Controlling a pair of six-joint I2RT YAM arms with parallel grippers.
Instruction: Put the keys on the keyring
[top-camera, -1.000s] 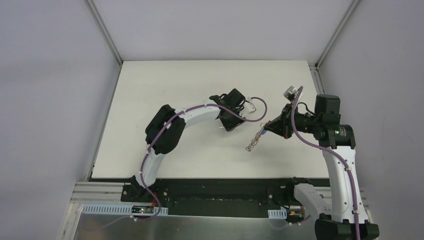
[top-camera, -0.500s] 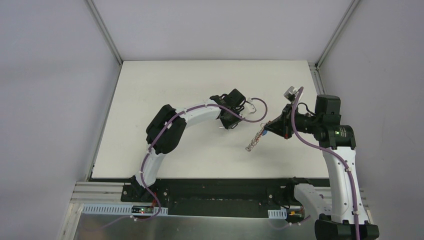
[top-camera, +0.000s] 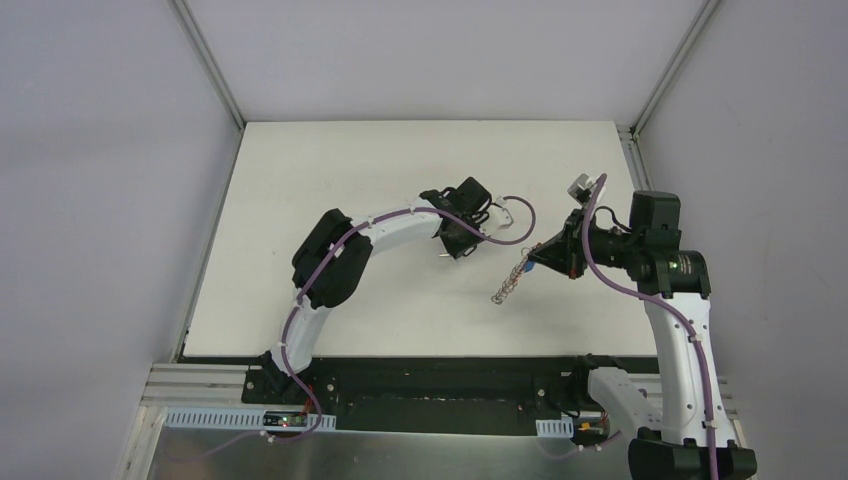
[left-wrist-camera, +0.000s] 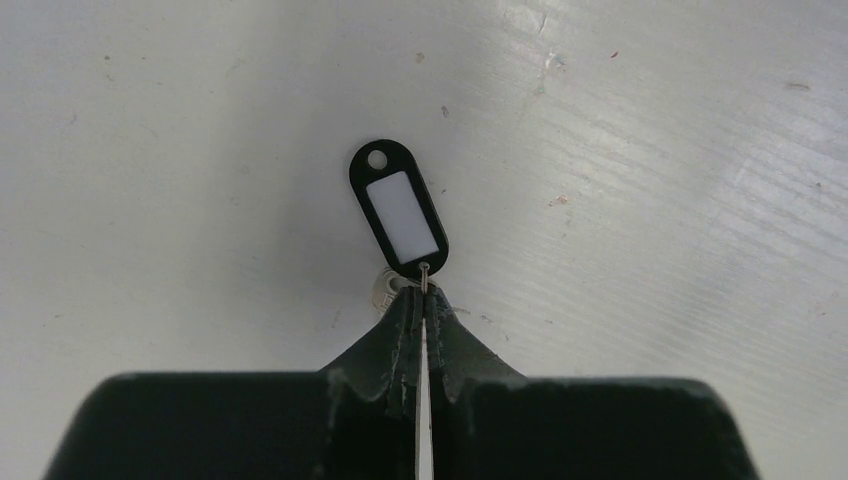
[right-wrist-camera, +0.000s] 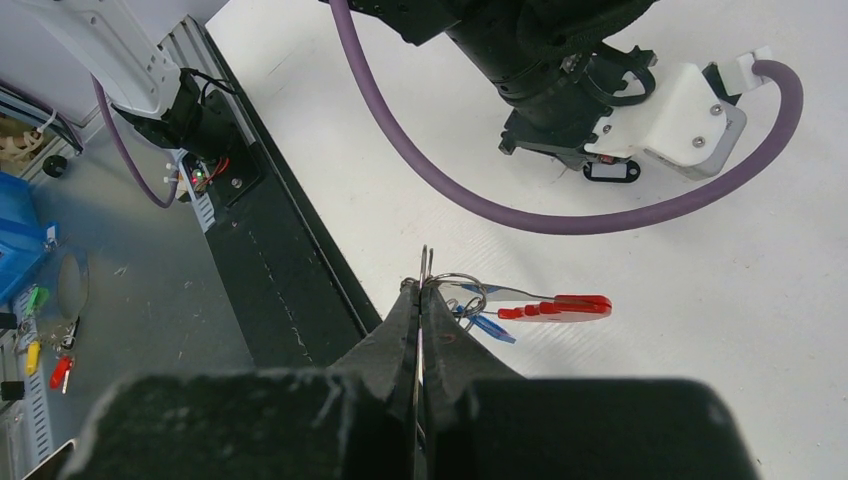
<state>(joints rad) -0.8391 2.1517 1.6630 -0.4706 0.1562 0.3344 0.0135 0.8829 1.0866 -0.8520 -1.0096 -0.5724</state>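
Note:
In the left wrist view a black tag (left-wrist-camera: 398, 212) with a white label lies flat on the table. A small wire ring joins it to a silver key (left-wrist-camera: 384, 291), which is mostly hidden under the fingertips. My left gripper (left-wrist-camera: 421, 290) is shut, pinching that wire ring at its tips. My right gripper (right-wrist-camera: 421, 287) is shut on a metal ring of the keyring (right-wrist-camera: 462, 290). A red piece (right-wrist-camera: 558, 307) and a blue key (right-wrist-camera: 492, 328) hang from that ring. From above, the keyring chain (top-camera: 508, 282) dangles below the right gripper (top-camera: 535, 258), to the right of the left gripper (top-camera: 455, 246).
The white table (top-camera: 330, 180) ends at a black rail (top-camera: 430, 385) along the near edge, with the arm bases on it. A purple cable (right-wrist-camera: 560, 215) loops off the left wrist, close to the keyring. Grey walls enclose the table on three sides.
My left gripper has closed from open onto the wire ring of the black-tagged silver key. Neither arm has moved much, and the right gripper stays shut on the keyring.

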